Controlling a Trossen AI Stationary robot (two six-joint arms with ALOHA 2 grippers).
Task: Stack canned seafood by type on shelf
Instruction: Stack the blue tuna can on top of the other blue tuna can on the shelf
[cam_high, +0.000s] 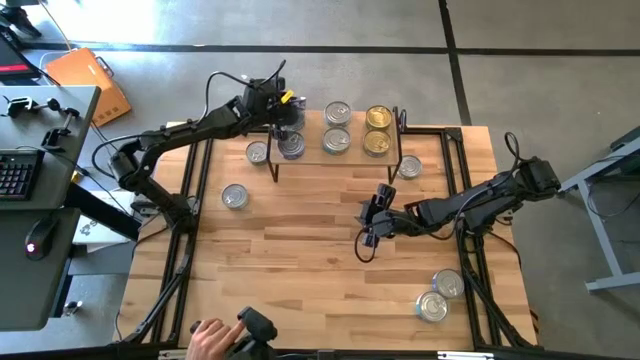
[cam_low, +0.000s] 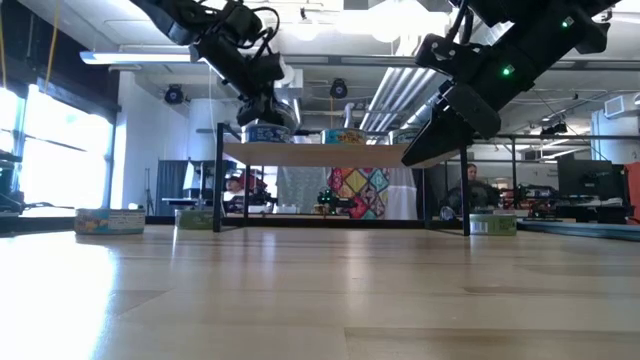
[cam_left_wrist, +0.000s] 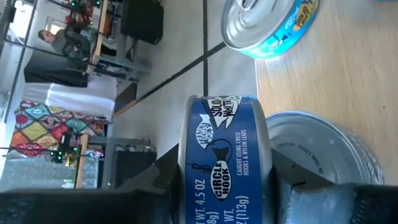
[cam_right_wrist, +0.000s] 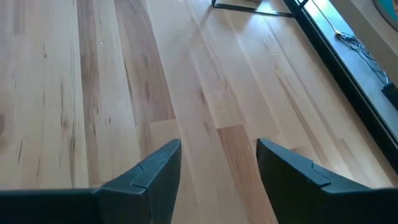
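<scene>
The shelf (cam_high: 352, 158) stands at the table's far side with several silver- and gold-lidded tins of canned seafood (cam_high: 337, 140) on it. My left gripper (cam_high: 287, 122) is over the shelf's left end, shut on a blue-labelled tin (cam_left_wrist: 222, 155). This tin is just above a silver-lidded tin (cam_left_wrist: 317, 155) that rests on the board. My right gripper (cam_high: 370, 218) hangs open over bare tabletop in front of the shelf's right end, with nothing between its fingers (cam_right_wrist: 155, 171). More tins lie flat on the table (cam_high: 234, 196). My left gripper pinches the blue-labelled tin by its two flat faces, one finger (cam_left_wrist: 158, 180) on each; the label side (cam_left_wrist: 217, 186) faces the wrist. The fingers come slanting down from the table's left. The tin sits level; whether it touches the tin below, I cannot tell.
Loose tins lie left of the shelf (cam_high: 257, 152), by its right leg (cam_high: 409, 167) and at the near right corner (cam_high: 440, 295). A person's hand (cam_high: 208, 340) with a dark device is at the near edge. Bare wood fills the table's middle.
</scene>
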